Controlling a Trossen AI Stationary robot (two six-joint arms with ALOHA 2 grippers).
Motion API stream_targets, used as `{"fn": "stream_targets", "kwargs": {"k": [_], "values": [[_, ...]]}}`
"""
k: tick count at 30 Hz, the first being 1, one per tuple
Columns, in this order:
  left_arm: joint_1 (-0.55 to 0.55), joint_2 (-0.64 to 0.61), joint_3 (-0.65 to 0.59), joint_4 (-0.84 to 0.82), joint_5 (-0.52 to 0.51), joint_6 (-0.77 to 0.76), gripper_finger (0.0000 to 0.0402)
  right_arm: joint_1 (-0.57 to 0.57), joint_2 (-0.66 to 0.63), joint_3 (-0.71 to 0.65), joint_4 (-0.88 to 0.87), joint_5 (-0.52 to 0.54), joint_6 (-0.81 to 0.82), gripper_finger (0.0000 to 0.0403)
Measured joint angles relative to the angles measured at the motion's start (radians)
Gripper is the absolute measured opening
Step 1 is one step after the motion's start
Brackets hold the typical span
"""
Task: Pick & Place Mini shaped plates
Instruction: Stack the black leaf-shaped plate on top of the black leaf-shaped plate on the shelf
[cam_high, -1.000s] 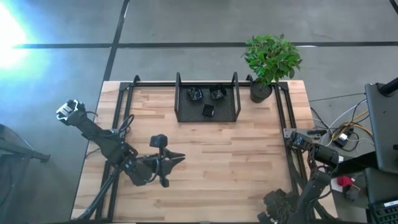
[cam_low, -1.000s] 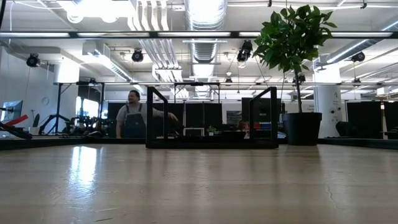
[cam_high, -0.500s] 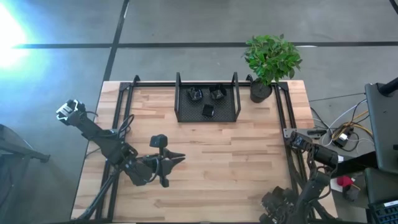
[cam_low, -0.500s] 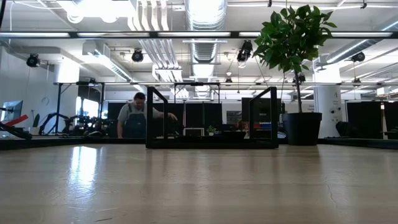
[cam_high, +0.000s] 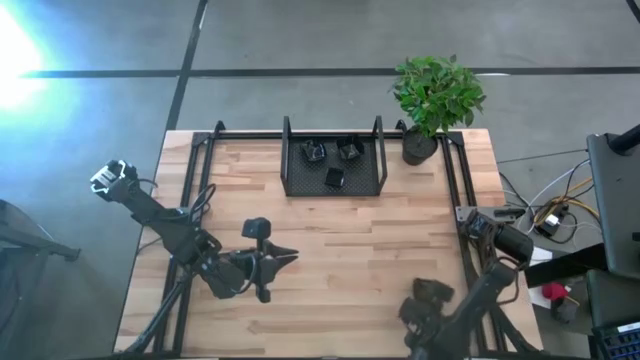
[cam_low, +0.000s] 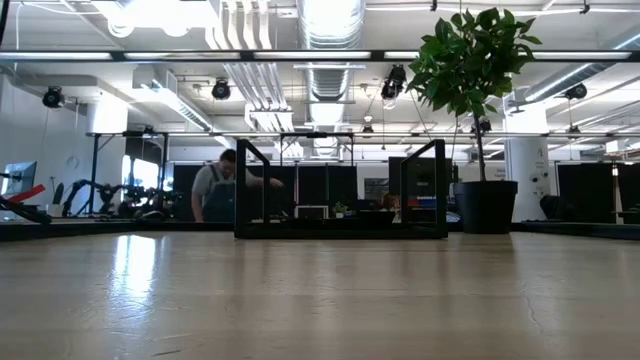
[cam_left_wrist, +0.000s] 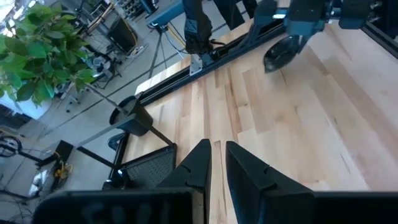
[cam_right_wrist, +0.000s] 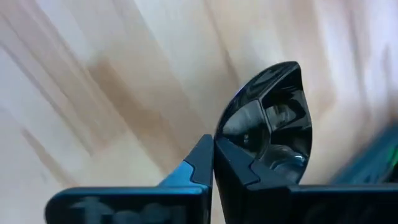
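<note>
On the tabletop (cam_high: 330, 250), three mini plates lie inside the mesh tray (cam_high: 333, 182).
Right tool (cam_right_wrist: 213, 163), clamped on one glossy plate (cam_right_wrist: 273, 124), sits nearer than the tray; left tool (cam_high: 290, 254) slightly apart, empty.

A light wooden table (cam_high: 330, 250) stood on a grey floor (cam_high: 300, 35) crossed by dark lines. A black mesh tray (cam_high: 333, 183) with raised end walls sat near the table's far edge, about midway along it. Just beside the tray, at the far right corner, stood a black pot (cam_high: 419, 147) holding a leafy green plant (cam_high: 438, 90). Black rails (cam_high: 207, 160) ran along the table's sides. Cables (cam_high: 545, 205) lay loose off the right edge. In the low view, a person (cam_low: 222, 185) bent forward in the room well behind the tray, under ceiling ducts (cam_low: 330, 30).
</note>
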Motion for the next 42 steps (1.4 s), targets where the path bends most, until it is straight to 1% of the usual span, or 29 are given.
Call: {"fn": "stream_targets", "kwargs": {"k": [2,7,12,15,17,22,28,31,33,37,42], "values": [[0.000,0.000,0.000,0.000,0.013,0.022,0.0045,-0.030,-0.012,0.000,-0.001,0.072,-0.119,0.0008],[0.002,0.000,0.000,0.000,0.115,0.072,0.0045,-0.115,-0.051,0.000,0.000,0.211,-0.419,0.0008],[0.005,0.025,0.000,0.001,0.118,0.116,0.0045,-0.201,-0.112,0.000,0.007,0.354,-0.668,0.0008],[0.015,0.059,0.000,0.012,0.116,0.125,0.0045,-0.249,-0.148,0.000,0.024,0.433,-0.780,0.0008],[0.021,0.082,0.000,0.032,0.101,0.133,0.0045,-0.283,-0.171,0.000,0.056,0.443,-0.853,0.0008],[0.034,0.142,-0.001,0.093,0.066,0.240,0.0047,-0.346,-0.190,0.000,0.157,0.444,-1.049,0.0008],[0.058,0.216,-0.001,0.226,0.062,0.339,0.0072,-0.399,-0.192,0.000,0.287,0.443,-1.264,0.0008],[0.069,0.250,0.000,0.246,0.062,0.350,0.0083,-0.413,-0.192,0.000,0.326,0.444,-1.336,0.0008],[0.077,0.277,0.000,0.254,0.063,0.354,0.0084,-0.416,-0.194,-0.001,0.353,0.444,-1.381,0.0008],[0.092,0.326,0.000,0.322,0.066,0.359,0.0085,-0.417,-0.197,-0.001,0.416,0.443,-1.472,0.0008],[0.107,0.362,0.000,0.350,0.074,0.351,0.0085,-0.420,-0.198,-0.001,0.456,0.444,-1.514,0.0008]]}}
